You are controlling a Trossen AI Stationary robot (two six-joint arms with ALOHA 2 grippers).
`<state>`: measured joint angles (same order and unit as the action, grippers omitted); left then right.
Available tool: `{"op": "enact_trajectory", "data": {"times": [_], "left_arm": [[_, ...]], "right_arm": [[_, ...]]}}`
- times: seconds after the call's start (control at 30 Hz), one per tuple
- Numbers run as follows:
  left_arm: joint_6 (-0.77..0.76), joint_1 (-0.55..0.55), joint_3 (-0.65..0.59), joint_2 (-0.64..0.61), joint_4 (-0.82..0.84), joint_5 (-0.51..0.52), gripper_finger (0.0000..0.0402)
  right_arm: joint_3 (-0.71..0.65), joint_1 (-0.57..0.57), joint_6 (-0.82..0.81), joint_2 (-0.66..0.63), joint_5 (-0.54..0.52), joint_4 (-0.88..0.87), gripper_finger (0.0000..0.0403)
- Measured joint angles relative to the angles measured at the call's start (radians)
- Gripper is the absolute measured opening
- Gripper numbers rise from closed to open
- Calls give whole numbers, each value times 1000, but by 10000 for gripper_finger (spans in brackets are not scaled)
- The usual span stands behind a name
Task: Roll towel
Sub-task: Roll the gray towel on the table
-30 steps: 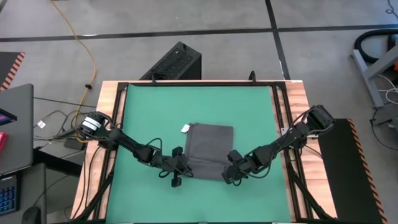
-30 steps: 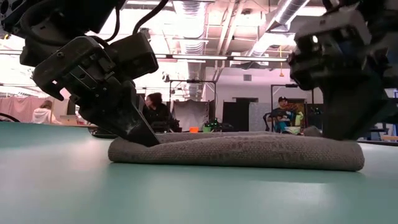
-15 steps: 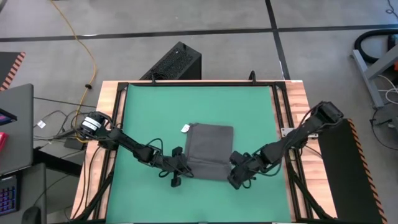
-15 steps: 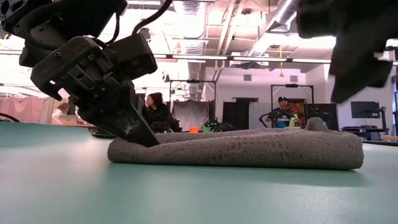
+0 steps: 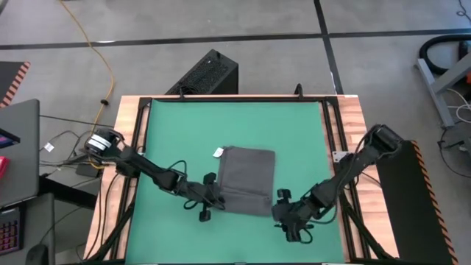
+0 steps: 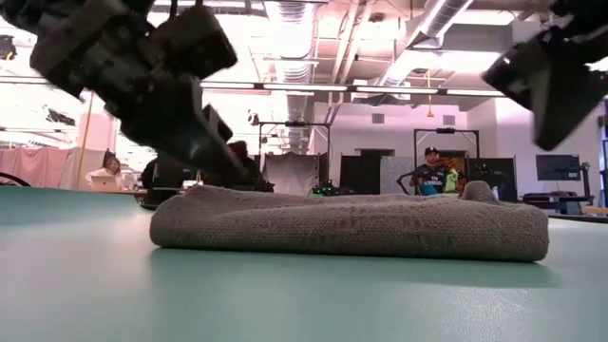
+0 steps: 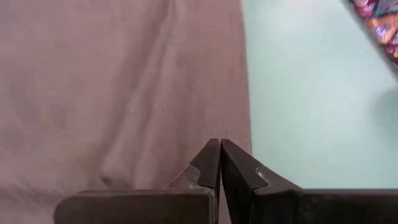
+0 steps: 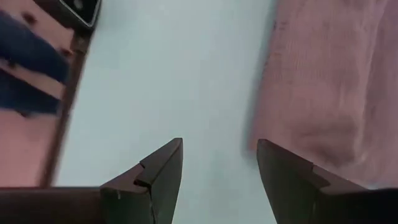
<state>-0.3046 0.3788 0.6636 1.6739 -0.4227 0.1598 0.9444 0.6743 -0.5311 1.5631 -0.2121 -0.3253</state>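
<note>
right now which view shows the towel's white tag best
The high view: the white tag shows plainly at the far left corner of the towel. The low view shows only the towel's thick near edge, no tag. Both wrist views show plain cloth beyond each gripper, no tag.

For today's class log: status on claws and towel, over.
Left claw shut at towel edge. Right claw open, off the towel, over mat. Towel flat, unrolled. Nothing in the way.

Left end effector (image 7: 220, 163) fingertips together, raised above towel (image 7: 118, 87) edge
</note>
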Motion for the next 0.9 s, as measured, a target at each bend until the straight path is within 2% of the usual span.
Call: {"op": "enact_trajectory", "data": {"times": [0.23,0.33,0.57,0.9], "left_arm": [[133,8,1,-100,32,51,0],[185,8,2,-102,34,55,0],[259,6,2,-101,54,75,0],[298,-4,2,-101,52,92,0]], "right_arm": [[161,-10,229,115,-28,-174,229],[180,-7,296,166,-28,-197,229],[180,-13,322,246,-86,-194,229],[182,-22,338,200,-125,-211,229]]}}
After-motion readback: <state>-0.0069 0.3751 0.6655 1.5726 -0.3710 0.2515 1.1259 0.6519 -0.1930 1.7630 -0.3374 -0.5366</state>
